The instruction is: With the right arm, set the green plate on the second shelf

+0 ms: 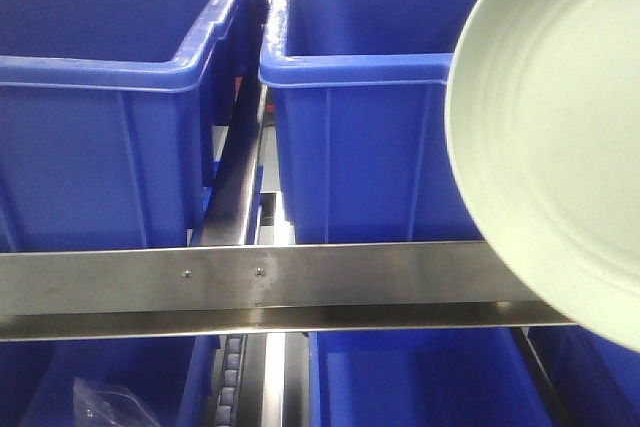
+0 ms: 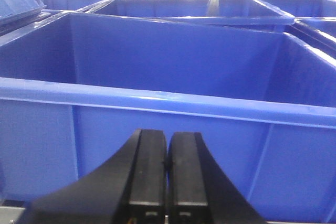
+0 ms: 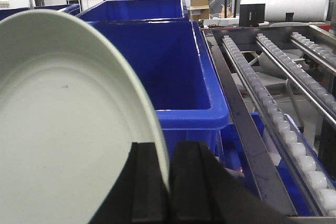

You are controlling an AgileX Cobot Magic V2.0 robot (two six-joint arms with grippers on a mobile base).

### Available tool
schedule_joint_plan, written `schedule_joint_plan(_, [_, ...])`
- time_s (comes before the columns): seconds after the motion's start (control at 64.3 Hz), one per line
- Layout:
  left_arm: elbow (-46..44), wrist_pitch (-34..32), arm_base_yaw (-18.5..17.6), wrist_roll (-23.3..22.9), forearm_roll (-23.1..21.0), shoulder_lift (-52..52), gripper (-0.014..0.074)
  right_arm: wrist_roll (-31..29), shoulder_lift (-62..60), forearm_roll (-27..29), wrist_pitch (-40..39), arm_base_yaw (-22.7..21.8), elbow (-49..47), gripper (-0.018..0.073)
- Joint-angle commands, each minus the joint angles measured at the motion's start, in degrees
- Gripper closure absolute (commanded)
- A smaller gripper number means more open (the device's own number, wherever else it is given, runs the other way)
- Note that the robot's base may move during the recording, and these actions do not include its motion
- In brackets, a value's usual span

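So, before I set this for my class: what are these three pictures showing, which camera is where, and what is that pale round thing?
It is a two-armed robot at a rack of blue bins. One picture looks forward from the robot: two blue bins sit behind a metal shelf rail. The other two come from cameras on each wrist. The right pincer is closed on the rim of the green plate, held on edge, not yet set down. The left pincer is shut and empty, facing a bin. To the right run roller tracks.

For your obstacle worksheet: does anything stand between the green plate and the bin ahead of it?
Nothing visible does. The right pincer holds the green plate by its rim, tilted, beside the open blue bin.
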Motion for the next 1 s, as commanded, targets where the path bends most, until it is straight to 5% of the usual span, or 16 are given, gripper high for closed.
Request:
schedule_joint_plan(0.0, [2.4,-4.7,0.0,-0.1,-0.3,-0.9,0.0466,0.4,0.8,0.3,-6.7,-0.3,-1.4,0.0505])
schedule_joint_plan(0.327, [2.4,-4.7,0.0,-0.1,-0.3,-0.9,0.0466,0.2,0.8,0.3,-7.1,-0.3,-1.4,0.0505])
schedule_joint_plan(0.685, [2.4,-4.7,0.0,-0.1,-0.3,-0.9,0.0466,4.1,0.8,0.5,-25.2,-0.1,-4.6,0.0505])
schedule_joint_plan(0.98, [2.4,-4.7,0.0,-0.1,-0.3,-0.9,0.0466,4.1,11.6,0.5,-17.7,-0.1,-18.6,0.0505])
